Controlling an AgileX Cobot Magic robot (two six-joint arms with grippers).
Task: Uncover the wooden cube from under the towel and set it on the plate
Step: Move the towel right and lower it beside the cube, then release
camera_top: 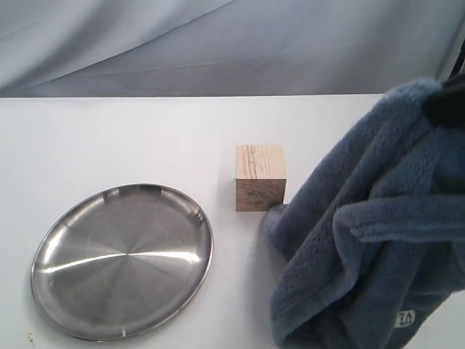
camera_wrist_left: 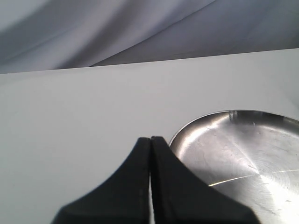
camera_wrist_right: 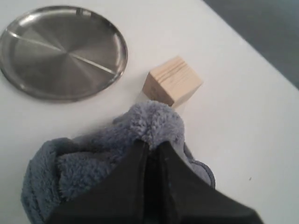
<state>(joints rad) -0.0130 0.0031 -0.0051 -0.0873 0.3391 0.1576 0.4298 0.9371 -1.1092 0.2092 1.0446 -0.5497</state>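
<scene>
Gripping claw, right (camera_wrist_right: pixel 150 147): its black fingers are pinched together on a bunched fold of the plush blue-grey fleece towel (camera_wrist_right: pixel 93 163). In the exterior view it shows only as a dark shape at the towel's top right (camera_top: pixel 447 102).
Towel's lie: lifted at its upper right, it hangs in heavy folds (camera_top: pixel 363 240). Its long axis runs from the claw down towards the near right part of the white worktop (camera_top: pixel 109 138), and the small white tag (camera_top: pixel 405 318) is low at the hem.
Pale wooden cube (camera_top: pixel 260 178): uncovered, it sits flat on the worktop between the plate and the towel.
Cube's facing: the sides look about equal, so no long axis shows. A darker end-grain face turns towards the exterior camera, and the grain lines on top run from front to back. In the right wrist view (camera_wrist_right: pixel 172 80) it stands corner-on.
Cube and towel: a fold of the towel reaches the cube's near right corner, but I cannot tell whether they touch.
Round shiny stainless-steel plate (camera_top: pixel 123 262): it lies flat on the worktop left of the cube, apart from it, with nothing on it.
Left claw (camera_wrist_left: pixel 150 140): the fingers are pressed together with nothing between them, held well above the worktop.
</scene>
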